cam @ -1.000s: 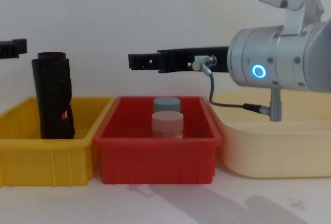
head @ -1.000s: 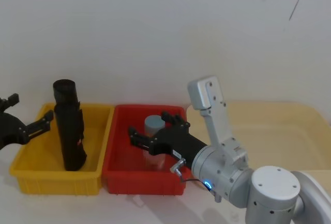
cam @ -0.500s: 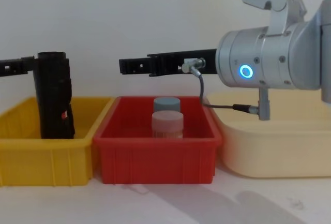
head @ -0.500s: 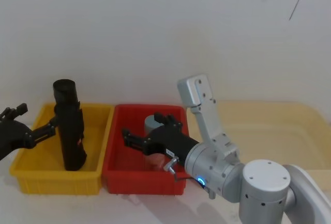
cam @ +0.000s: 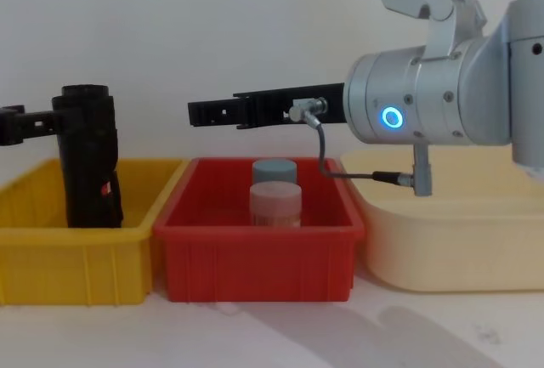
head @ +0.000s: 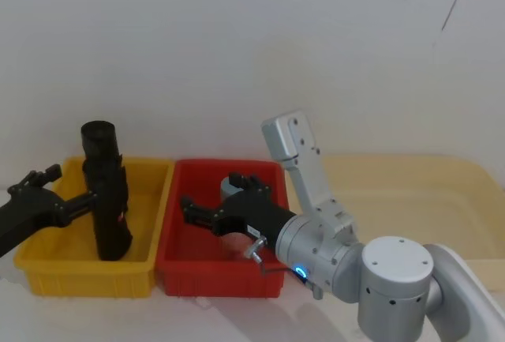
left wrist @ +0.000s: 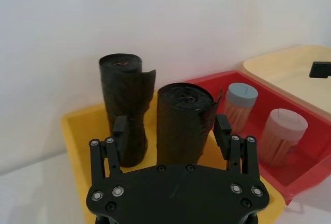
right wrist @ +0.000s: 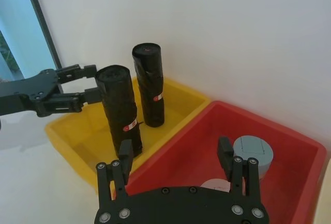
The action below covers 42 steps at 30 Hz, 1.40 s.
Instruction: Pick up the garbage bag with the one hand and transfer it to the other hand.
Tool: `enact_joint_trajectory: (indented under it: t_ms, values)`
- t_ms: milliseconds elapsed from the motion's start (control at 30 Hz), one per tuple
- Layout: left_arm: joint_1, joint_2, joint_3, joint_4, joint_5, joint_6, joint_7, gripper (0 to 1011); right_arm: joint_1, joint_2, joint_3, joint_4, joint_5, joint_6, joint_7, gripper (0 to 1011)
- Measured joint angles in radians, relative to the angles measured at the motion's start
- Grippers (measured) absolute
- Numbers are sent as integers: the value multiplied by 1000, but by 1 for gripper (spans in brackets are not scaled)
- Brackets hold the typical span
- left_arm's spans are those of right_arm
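Straddling the upright garbage bag in the yellow bin: left hand, fingers spread, not closed on it. Over red bin, right hand open, empty.

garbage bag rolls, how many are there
2 rolls, both upright in the yellow bin: one roll between the open fingers of the left gripper, the other roll beside it.

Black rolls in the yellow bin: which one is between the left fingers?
The front black plastic roll, flanked by the open left gripper; the other black roll stands behind, nearer the wall.
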Motion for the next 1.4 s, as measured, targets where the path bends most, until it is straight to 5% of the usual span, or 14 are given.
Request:
enact_joint_trajectory:
  t_ms: [700, 1400]
  values:
    - [-98, -18, 66, 109, -1, -12, -37, 1001, 30, -15, 3, 56, -12, 5, 19, 1002]
    - [-128, -22, 85, 141, 10, -26, -35, 1001, 68, -3, 5, 156, -39, 39, 46, 1002]
